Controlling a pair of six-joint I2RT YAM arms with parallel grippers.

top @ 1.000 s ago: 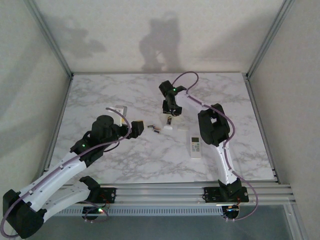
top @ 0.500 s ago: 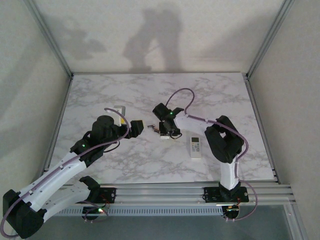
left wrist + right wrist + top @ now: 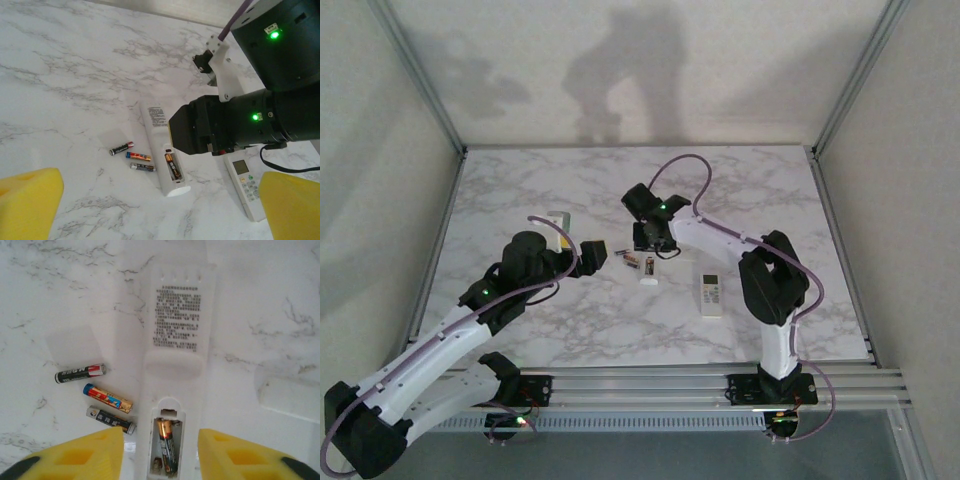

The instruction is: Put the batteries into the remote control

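White marble with grey veins covers the table (image 3: 520, 180), and plain pale walls stand behind it. On the marble lies a white remote (image 3: 156, 135), face down, with its battery slot uncovered. One battery (image 3: 166, 442) sits inside the slot. Three more batteries (image 3: 107, 397) lie loose just left of the remote, near each other but not touching, each at a slant. So I count four batteries and two remotes. The second remote (image 3: 711, 294) lies buttons up to the right of the first one, apart from it. A small white piece (image 3: 290, 397) lies on that same side, nearer to the remote.

The right gripper (image 3: 160, 440) hangs over the slot end of the remote with its yellow fingers (image 3: 80, 455) apart on both sides. Marble shows between the left finger and the remote, so nothing is pinched. From the left wrist, the dark wrist of the right arm (image 3: 235, 125) hides the marble directly right of the remote. From above, this gripper covers most of the remote.

The left gripper (image 3: 160, 215) hangs left of the remote, near the loose batteries. It is spread fully, with nothing between its pads.
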